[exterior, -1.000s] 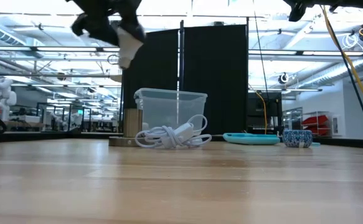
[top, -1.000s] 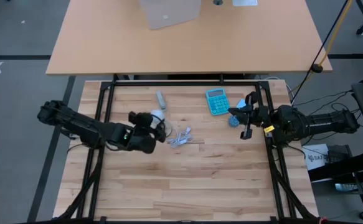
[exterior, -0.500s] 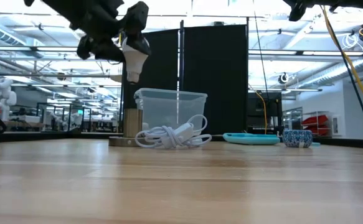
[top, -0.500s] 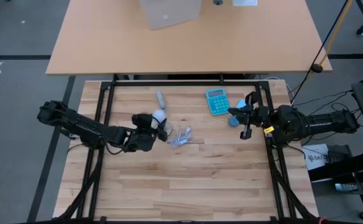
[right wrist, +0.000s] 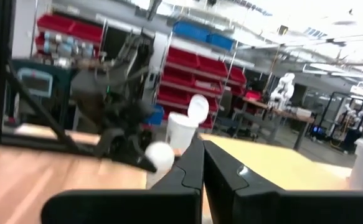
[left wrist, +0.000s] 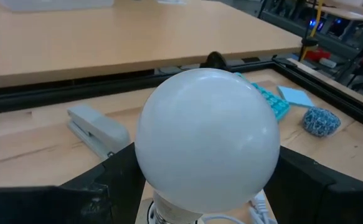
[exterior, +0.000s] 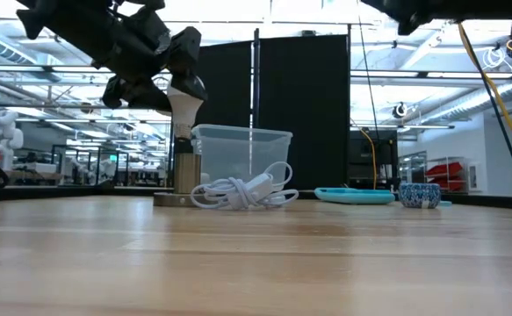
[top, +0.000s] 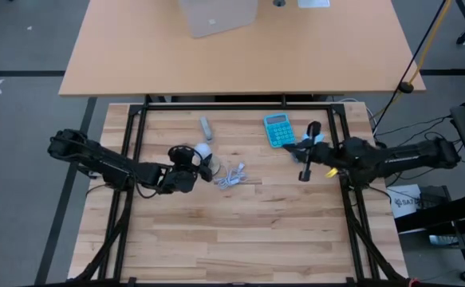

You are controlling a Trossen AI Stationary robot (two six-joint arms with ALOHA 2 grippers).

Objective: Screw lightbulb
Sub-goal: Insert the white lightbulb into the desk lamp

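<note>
Left gripper: the dark two-finger left gripper [top: 194, 164] sits over the left-centre of the table, its fingers [left wrist: 100, 180] spread wide to either side of the bulb and gripping its round head.
Lightbulb: the small white pear-shaped lightbulb with a frosted round head [top: 203, 150] [exterior: 183, 95] [left wrist: 207, 140] is held upright, narrow silvery screw end pointing down, directly above the socket base; in the low view the screw end reaches down to the socket's top, though whether it has entered cannot be told.
Socket base: the brownish cylindrical socket base [exterior: 173, 198] on a wider round disc rests on the table under the bulb.
Cable: the white coiled cable [top: 231, 176] [exterior: 242, 191] lies bundled just beside the base, toward the table's middle.
Stapler: a small grey stapler [top: 206, 126] [left wrist: 97, 130] lies on the wood a little beyond the bulb.
Right gripper: the dark two-finger right gripper [top: 306, 149] [right wrist: 202, 163] hangs over the right side of the table, well apart from the bulb, fingers pressed together and empty.
Near the right gripper: a turquoise pocket calculator [top: 278, 130] and a small blue patterned bowl [exterior: 420, 195].
Surface: a pale wooden butcher-block table [top: 240, 231].
</note>
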